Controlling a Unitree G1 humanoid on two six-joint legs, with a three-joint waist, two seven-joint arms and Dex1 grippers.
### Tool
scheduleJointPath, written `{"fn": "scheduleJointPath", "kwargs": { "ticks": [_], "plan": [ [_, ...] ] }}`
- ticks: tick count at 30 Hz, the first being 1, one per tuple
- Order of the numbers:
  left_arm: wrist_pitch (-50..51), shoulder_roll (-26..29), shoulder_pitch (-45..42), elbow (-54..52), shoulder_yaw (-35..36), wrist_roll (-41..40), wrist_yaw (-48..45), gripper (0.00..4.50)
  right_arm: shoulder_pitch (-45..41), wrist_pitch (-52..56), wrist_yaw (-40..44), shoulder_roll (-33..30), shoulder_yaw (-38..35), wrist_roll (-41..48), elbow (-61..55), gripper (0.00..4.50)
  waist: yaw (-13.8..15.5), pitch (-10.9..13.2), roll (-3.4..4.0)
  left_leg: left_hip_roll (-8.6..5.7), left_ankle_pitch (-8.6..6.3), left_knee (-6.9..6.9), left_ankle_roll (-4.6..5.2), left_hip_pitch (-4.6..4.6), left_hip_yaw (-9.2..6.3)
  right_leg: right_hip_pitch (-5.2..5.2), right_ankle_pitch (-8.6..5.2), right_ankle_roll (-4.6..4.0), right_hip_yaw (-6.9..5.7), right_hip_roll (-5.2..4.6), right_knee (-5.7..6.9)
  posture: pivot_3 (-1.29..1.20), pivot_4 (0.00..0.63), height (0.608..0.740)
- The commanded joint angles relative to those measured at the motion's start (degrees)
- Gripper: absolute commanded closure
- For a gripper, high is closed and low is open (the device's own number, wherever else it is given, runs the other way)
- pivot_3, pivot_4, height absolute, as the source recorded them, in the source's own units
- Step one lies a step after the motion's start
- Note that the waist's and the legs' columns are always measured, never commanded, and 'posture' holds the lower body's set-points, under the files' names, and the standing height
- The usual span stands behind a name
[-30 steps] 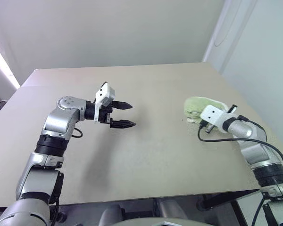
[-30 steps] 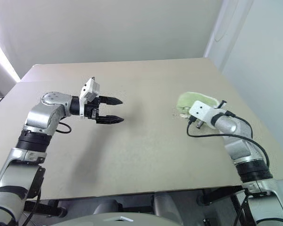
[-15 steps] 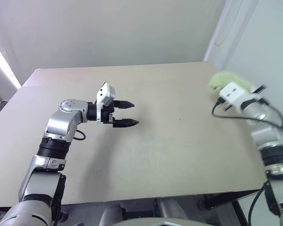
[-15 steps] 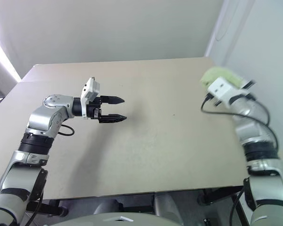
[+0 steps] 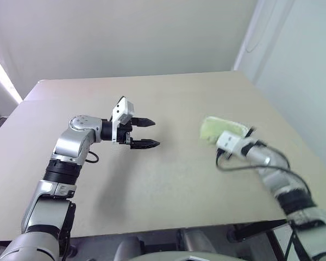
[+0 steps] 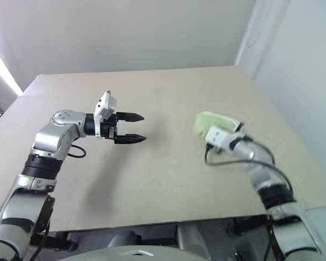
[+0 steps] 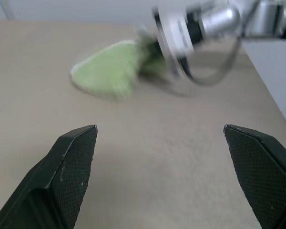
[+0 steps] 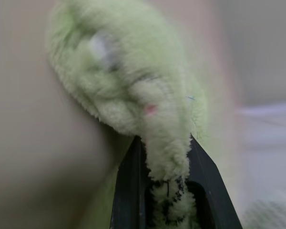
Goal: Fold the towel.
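The towel is a bunched light green terry cloth lying low at the right side of the tan table. My right gripper is shut on one end of it, and the cloth bulges out past the black fingers. In the head views the white wrist camera hides those fingers. My left gripper hovers open over the table's middle left and points right toward the towel, well apart from it, with nothing between its pads.
The table's right edge runs close beside the towel, with a pale wall beyond it. A black cable loops from my right wrist. Bare tabletop lies between the two grippers and toward the front edge.
My right arm swung up and to the right with the towel, then came back down and further left, bringing the towel low over the table. The left arm has stayed put.
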Motion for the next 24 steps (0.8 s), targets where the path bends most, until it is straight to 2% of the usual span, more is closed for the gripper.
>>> {"fn": "scheduleJointPath", "kwargs": {
  "ticks": [1,8,11,15,19,20,22,24],
  "plan": [
    [-0.7,1.01,-0.27,-2.03,0.55,-0.19,-0.35,0.0,1.55,2.2,2.44,1.05,0.12,0.25,-6.91,4.49,-0.03,-0.07,-0.13,0.0,0.0,0.01,0.0,0.03,0.01,0.02,0.0,0.0,0.01,0.01,0.0,0.0,0.0,0.712],
    [-0.4,1.99,0.01,-2.79,0.03,-0.12,-0.64,0.0,3.13,6.41,4.48,1.36,-1.34,0.47,-10.31,4.49,0.02,-0.07,-0.13,0.01,0.0,0.02,0.0,0.13,-0.03,0.04,-0.01,-0.01,-0.01,0.05,0.15,0.0,0.0,0.712],
    [-0.24,1.97,0.14,-3.14,-0.31,-0.12,-0.67,0.0,2.59,7.35,4.84,1.08,-3.02,1.71,-10.95,3.66,0.26,-0.07,-0.13,0.01,0.0,0.03,0.0,0.11,-0.03,0.04,-0.01,-0.01,-0.01,0.05,0.14,0.0,0.0,0.712],
    [-0.21,2.04,0.18,-3.23,-0.57,-0.02,-0.57,0.0,2.76,7.99,7.1,-0.21,-5.12,3.74,-12.93,2.24,0.34,-0.07,-0.13,0.01,0.0,0.02,0.0,0.08,-0.03,0.04,-0.01,-0.01,-0.01,0.04,0.07,0.0,0.0,0.712],
    [-0.04,2.3,0.03,-3.21,-0.63,0.02,-0.74,0.0,3.48,13.33,12.8,-0.08,-9.97,11.85,-19.17,0.78,0.35,-0.07,-0.13,0.01,0.0,0.02,0.0,0.07,-0.03,0.03,-0.01,-0.01,-0.01,0.04,0.07,0.0,0.0,0.712],
    [0.03,2.37,-0.13,-3.03,-0.6,0.02,-0.77,0.0,3.51,16.93,15.24,0.6,-12.47,16.69,-22.3,0.44,0.33,-0.07,-0.13,0.01,0.0,0.02,0.0,0.08,-0.04,0.03,-0.01,-0.01,-0.02,0.04,0.08,0.0,0.0,0.712],
    [0.02,2.54,-0.37,-2.59,-0.56,0.04,-0.87,0.0,2.16,24.28,17.69,2.74,-17.93,26.09,-27.11,0.44,0.31,-0.06,-0.12,0.01,0.0,0.02,0.0,0.08,-0.04,0.03,-0.01,0.0,-0.02,0.04,0.1,0.0,0.0,0.712],
    [0.29,2.54,-0.63,-2.14,-0.4,-0.15,-0.87,0.0,-1.64,31.92,16.11,6.23,-23.29,33.51,-28.22,0.44,0.18,-0.06,-0.12,0.02,0.0,0.03,0.0,0.09,-0.04,0.04,-0.01,0.0,-0.02,0.05,0.13,0.0,0.0,0.712]
  ]
}}
